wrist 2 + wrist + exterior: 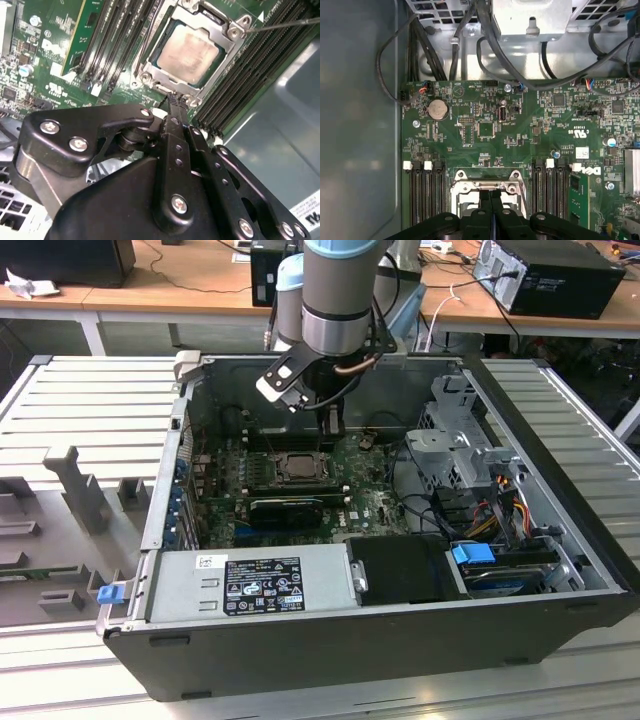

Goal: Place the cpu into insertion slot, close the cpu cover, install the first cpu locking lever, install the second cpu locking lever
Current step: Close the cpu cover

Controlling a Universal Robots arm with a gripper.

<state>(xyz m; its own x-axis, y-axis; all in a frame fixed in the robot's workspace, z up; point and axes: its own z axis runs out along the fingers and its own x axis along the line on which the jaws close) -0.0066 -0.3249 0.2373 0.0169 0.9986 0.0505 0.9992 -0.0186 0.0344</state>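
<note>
Two fingers of the gripper (pixel 174 100) are squeezed flat together, nothing between them, tips right at the edge of the cpu cover (pixel 161 80). That silver frame lies flat around the cpu (pixel 190 50), whose top is dull grey, seated in the insertion slot (pixel 162 42) on the green motherboard (pixel 50 75). The board has white lettering, which I can't make out. Lower middle of the exterior view, the grey power supply (pixel 190 590) wears a black label (pixel 262 585).

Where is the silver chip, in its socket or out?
In. The chip sits flat and low, with the metal frame around it.
</note>
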